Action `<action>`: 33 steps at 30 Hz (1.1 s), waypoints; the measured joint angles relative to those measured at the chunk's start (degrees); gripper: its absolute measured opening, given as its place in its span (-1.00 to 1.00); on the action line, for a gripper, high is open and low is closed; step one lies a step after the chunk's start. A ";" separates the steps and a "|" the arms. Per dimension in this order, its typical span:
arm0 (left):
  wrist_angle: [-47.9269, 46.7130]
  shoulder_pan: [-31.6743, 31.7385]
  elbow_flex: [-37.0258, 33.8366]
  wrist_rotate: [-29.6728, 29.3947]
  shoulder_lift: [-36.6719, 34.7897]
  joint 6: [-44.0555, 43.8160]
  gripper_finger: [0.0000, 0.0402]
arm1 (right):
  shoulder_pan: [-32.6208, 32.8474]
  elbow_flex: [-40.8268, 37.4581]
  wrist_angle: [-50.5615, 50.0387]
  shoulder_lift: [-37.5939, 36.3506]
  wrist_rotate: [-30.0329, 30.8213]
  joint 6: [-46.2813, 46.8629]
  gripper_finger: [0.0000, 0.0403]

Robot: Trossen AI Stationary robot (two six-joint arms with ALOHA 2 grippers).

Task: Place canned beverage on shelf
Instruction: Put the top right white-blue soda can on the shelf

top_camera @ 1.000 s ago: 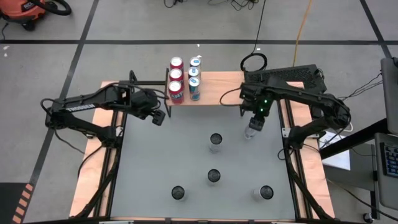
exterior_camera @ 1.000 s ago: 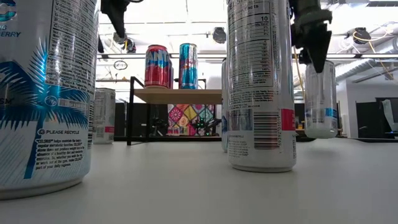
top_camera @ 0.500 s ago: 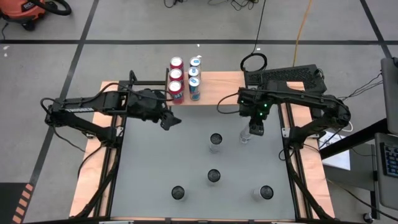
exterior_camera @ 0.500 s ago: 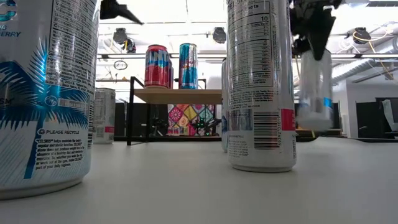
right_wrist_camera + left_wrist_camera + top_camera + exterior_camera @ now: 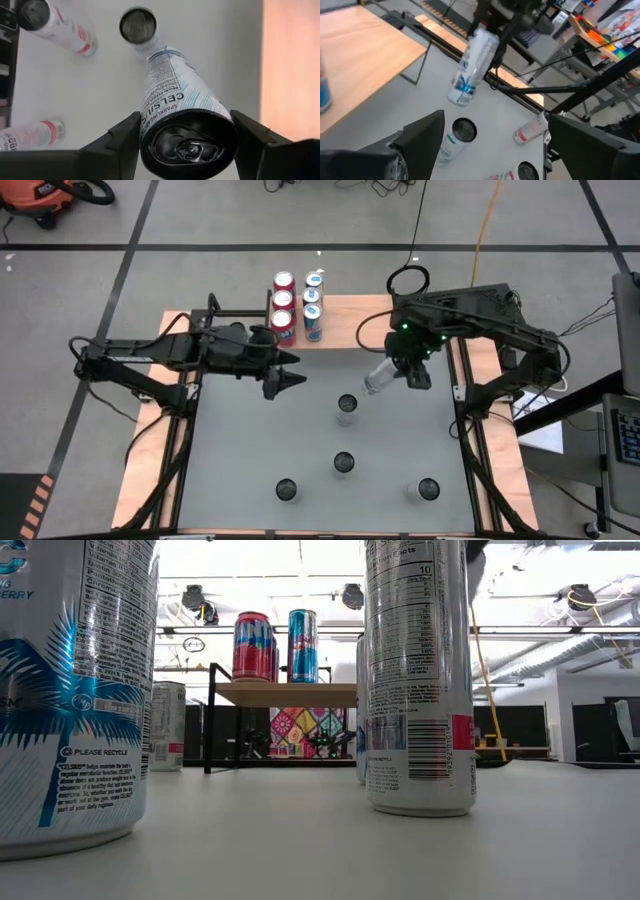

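A white-and-blue can [image 5: 378, 378] hangs tilted above the grey table [image 5: 240, 450], with my right gripper [image 5: 402, 370] shut on it; the left wrist view shows the same can [image 5: 472, 65] in the air. My left gripper [image 5: 288, 378] hovers open over the table's far left part, its fingers [image 5: 422, 135] pointing toward the right with nothing between them. The shelf [image 5: 290, 694] stands at the table's far edge on thin black legs. Several red and blue cans [image 5: 298, 305] stand on its wooden top. My right gripper pinches the can's wall just below its top rim [image 5: 150, 129] between its two fingers [image 5: 117, 140], one on each side. The fingers come from above, slanting down. The can is lifted clear of the table and tilted, its bottom end [image 5: 367, 387] swung toward the table's left.
Several cans stand upright on the grey table: one [image 5: 347, 408] just below the held can, one [image 5: 343, 464] in the middle, two near the front [image 5: 287, 490] [image 5: 428, 490]. A laptop [image 5: 460, 302] lies at the far right. Bare table lies between the shelf and these cans.
My right gripper has risen with the can, lifting it out of the low view. The can has tipped from upright to slanted, bottom toward the table's left. My left gripper has swung toward the table's right and tipped from pointing down to nearly level, still open.
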 joint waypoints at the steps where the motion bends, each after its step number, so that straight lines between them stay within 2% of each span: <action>1: 0.34 0.01 -0.03 0.54 0.11 -0.01 0.78 | 0.33 1.15 0.12 0.00 0.76 -0.74 0.02; 7: 3.49 0.05 -0.04 3.53 2.17 -0.50 0.78 | 2.03 6.56 2.23 0.00 2.34 -6.05 0.02; 13: 5.99 0.23 0.02 9.83 4.09 -1.47 0.78 | 3.79 9.45 6.94 0.00 2.13 -14.82 0.01; 21: 5.91 0.74 -0.07 10.30 4.24 1.40 0.78 | 5.95 9.86 17.72 0.02 1.76 -22.65 0.01; 25: 5.73 1.84 -0.08 10.39 4.17 2.33 0.78 | 6.40 9.86 22.83 0.02 -0.36 -24.54 0.01; 33: 5.78 4.17 -0.08 10.51 4.17 3.26 0.78 | 6.49 9.86 25.25 0.02 -0.90 -24.59 0.01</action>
